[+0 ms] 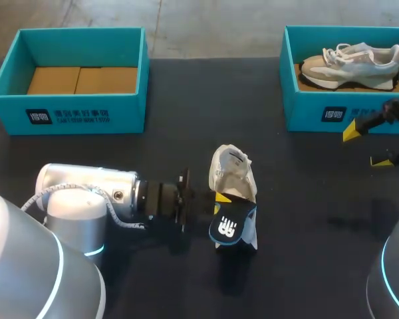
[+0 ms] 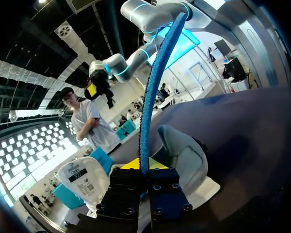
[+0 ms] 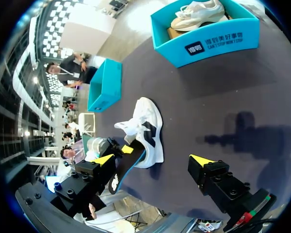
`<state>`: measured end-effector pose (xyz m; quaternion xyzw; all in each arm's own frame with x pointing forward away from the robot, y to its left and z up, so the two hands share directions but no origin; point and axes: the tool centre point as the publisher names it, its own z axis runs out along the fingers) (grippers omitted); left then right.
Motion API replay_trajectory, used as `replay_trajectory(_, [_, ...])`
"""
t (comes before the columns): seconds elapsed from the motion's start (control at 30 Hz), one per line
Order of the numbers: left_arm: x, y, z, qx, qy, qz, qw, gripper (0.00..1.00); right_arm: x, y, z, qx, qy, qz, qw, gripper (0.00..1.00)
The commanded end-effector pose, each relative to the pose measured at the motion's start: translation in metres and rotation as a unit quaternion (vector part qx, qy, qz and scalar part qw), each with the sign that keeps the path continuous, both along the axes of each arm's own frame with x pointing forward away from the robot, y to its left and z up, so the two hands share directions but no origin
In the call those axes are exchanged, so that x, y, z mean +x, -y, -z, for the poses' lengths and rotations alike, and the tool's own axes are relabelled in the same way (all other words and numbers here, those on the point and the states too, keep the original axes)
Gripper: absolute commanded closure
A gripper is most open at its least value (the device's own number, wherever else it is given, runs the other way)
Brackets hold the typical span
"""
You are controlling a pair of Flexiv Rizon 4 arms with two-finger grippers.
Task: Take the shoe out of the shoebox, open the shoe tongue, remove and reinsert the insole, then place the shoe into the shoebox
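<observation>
The white shoe [image 1: 231,169] lies mid-tabletop [image 1: 206,100], just ahead of the left claw [image 1: 219,203]. That claw is clamped on the dark blue insole [image 1: 231,226] (edge-on in its wrist view) at the shoe's near end. The right claw [image 1: 368,146] hangs with fingers apart beside the right shoebox [image 1: 316,116], well apart from the shoe.

Left jaws clamped, right jaws apart
</observation>
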<state>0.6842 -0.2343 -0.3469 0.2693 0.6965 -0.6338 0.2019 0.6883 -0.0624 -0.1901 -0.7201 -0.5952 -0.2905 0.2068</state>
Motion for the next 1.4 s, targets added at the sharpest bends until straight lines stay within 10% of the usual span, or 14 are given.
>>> replay_trajectory(0.03, [0.0,0.0043,0.0039,0.006,0.007,-0.012,1.0,1.0,0.0,-0.001,0.0001,-0.002,-0.001,0.001,1.0,0.0])
replay_trajectory(1.4, [0.0049,-0.0003,0.006,0.009,-0.002,-0.025,1.0,0.95,0.0,-0.001,0.0001,-0.002,-0.001,0.001,1.0,0.0])
